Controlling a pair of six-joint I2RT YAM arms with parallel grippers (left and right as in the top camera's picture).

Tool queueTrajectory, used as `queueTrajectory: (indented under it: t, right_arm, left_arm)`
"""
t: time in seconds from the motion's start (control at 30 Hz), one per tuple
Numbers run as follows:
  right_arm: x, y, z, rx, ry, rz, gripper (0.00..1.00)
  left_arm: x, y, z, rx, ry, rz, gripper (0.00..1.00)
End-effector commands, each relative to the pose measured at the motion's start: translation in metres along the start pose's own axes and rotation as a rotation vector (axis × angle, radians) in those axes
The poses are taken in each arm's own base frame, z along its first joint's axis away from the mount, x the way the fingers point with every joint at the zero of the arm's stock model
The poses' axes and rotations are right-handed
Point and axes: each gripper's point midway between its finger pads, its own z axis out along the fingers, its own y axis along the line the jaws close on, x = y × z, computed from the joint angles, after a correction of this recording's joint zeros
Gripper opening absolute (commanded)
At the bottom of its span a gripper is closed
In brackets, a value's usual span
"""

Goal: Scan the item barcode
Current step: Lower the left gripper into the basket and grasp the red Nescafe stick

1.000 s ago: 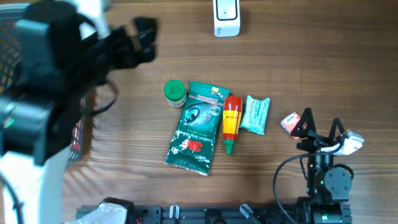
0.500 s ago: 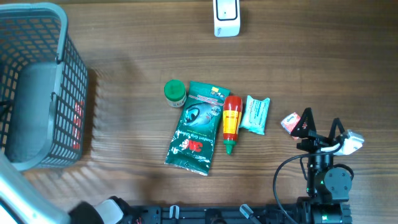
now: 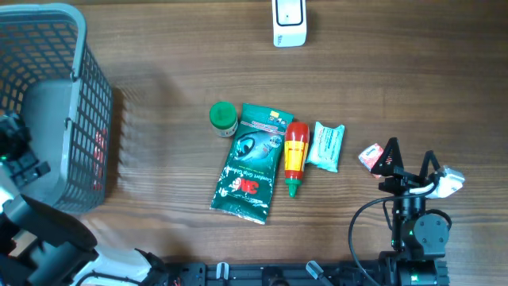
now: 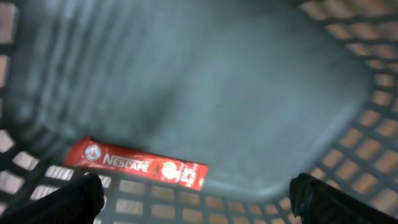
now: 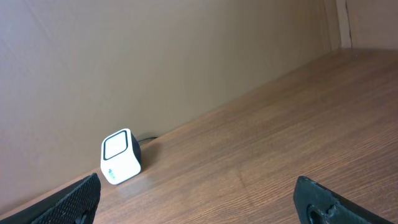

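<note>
Hovering wide open — left pincer [image 4: 200, 202] above Nescafe sachet [image 4: 144, 167] on basket [image 4: 351, 155] floor — apart.

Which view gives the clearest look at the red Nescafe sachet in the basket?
The left wrist view: the sachet lies unobstructed at the edge of the basket floor, its Nescafe lettering readable. Overhead shows only red slivers of it through the mesh wall. The right wrist view misses it.

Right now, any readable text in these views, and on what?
"NESCAFE": on the red stick sachet lying in the grey mesh basket, left wrist view.
Green foil pouch: print too blurred to read.
Red squeeze bottle, teal packet, white cube scanner: labels too small to read.
</note>
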Motion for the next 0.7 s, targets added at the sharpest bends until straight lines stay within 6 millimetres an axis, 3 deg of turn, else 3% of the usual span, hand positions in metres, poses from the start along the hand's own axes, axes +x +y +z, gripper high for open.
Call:
queueTrajectory:
  t: [0.0,0.13,0.47,0.67]
  right_arm:
    - [-0.002,-0.001,0.0,0.006,-0.011,0.002,1.0]
    - [-0.002,-0.001,0.0,0.006,-0.011,0.002,1.0]
    - [-0.002,-0.001,0.0,0.006,-0.011,0.002,1.0]
    - [-0.002,-0.001,0.0,0.006,-0.011,0.002,1.0]
  left_arm:
    - [0.026,0.012,0.035,-0.035,0.033,0.044,1.0]
    - [0.05,0.014,0.053,-0.032,0.046,0.13,1.0]
    - [0.062,0.019,0.057,-0.059,0.086,0.149,0.99]
    - [0.078,0.035,0.088,-0.151,0.212,0.256,0.98]
